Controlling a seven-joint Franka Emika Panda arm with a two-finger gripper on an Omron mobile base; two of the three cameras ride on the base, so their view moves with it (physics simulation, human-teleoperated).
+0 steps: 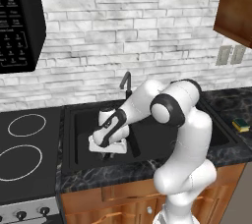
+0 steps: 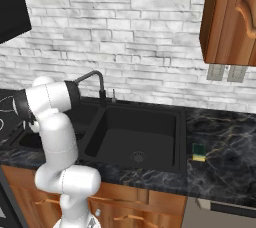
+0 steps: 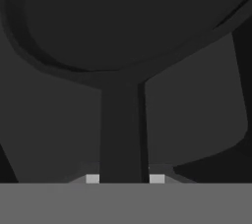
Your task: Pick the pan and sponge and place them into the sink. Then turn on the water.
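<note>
In the hand view the tool (image 3: pixel 124 179) is clenched on the pan (image 3: pixel 133 26) by its handle: the dark straight handle runs up between the two finger tips (image 3: pixel 92 179), which press it from both sides, and widens into the round black bowl at the top. Below the pan lies the dark floor of the sink (image 3: pixel 197 120). In the left base view the tool (image 1: pixel 106 155) hangs low inside the left basin of the sink (image 1: pixel 69 134), the white arm bent over the front edge of the table (image 1: pixel 98 176); the pan itself cannot be told from the black basin there. The stove (image 1: pixel 24 164) with its white-ringed burners lies just to the left of the sink, and the curved faucet (image 1: pixel 126 81) stands behind the basins at the wall. The sponge (image 1: pixel 240 124), yellow with a dark green top, lies flat on the table to the right of the sink, well apart from the tool. In the right base view the sponge (image 2: pixel 199 152) sits just beside the rim of the right basin of the sink (image 2: pixel 182 137), and the faucet (image 2: pixel 95 84) arches from the back edge.
</note>
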